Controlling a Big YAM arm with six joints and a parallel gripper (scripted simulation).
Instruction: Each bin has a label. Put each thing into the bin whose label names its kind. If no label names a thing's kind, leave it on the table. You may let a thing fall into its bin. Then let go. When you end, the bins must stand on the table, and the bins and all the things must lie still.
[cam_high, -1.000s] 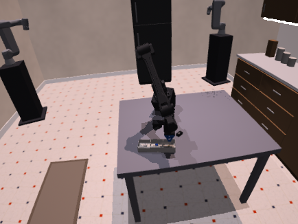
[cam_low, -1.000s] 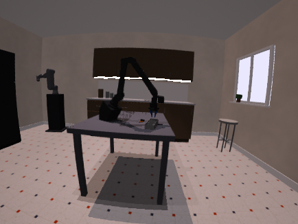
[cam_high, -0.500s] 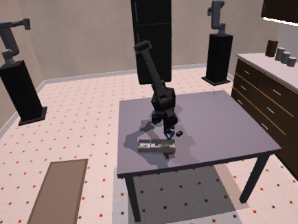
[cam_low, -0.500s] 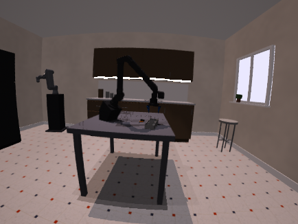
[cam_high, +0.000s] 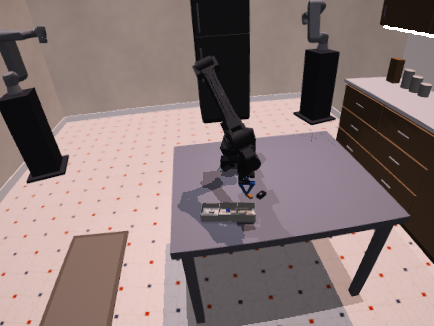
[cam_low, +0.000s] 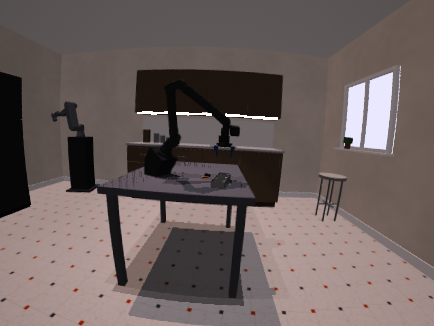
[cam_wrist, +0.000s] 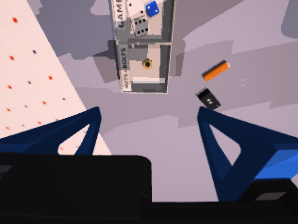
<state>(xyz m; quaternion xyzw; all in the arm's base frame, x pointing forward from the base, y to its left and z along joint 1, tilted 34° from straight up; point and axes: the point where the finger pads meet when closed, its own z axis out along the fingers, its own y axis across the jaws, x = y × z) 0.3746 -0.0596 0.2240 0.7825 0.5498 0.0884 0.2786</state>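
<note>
The hand (cam_wrist: 150, 135) hangs above the counter (cam_high: 325, 170) with its two blue fingers spread fully apart and nothing between them; in the exterior view it (cam_low: 224, 150) sits well clear of the surface, fingertips pointing down. Seen from the wrist, a grey divided bin (cam_wrist: 169, 47) lies ahead of the fingers, near the counter's edge. Its nearer compartment carries a side label reading BOLTS (cam_wrist: 125, 65) and holds a small brass-coloured nut or bolt (cam_wrist: 147, 63), seen end-on, so which of the two cannot be told. The farther compartment, its label (cam_wrist: 120, 12) starting "GAM", holds a white die (cam_wrist: 140, 26) with black pips and a blue die (cam_wrist: 152, 7), close together. To the right of the bin and apart from it, an orange cylinder (cam_wrist: 216, 70) lies flat on the counter, and just nearer the hand a small black rectangular object (cam_wrist: 208, 98) lies beside it, too small to identify. In the top view the bin (cam_high: 229, 212) rests on the counter in front of the arm's base (cam_high: 239, 160), with the black object (cam_high: 261, 194) a little beyond its right end. Tiled floor (cam_wrist: 30, 75) shows past the counter's edge.
</note>
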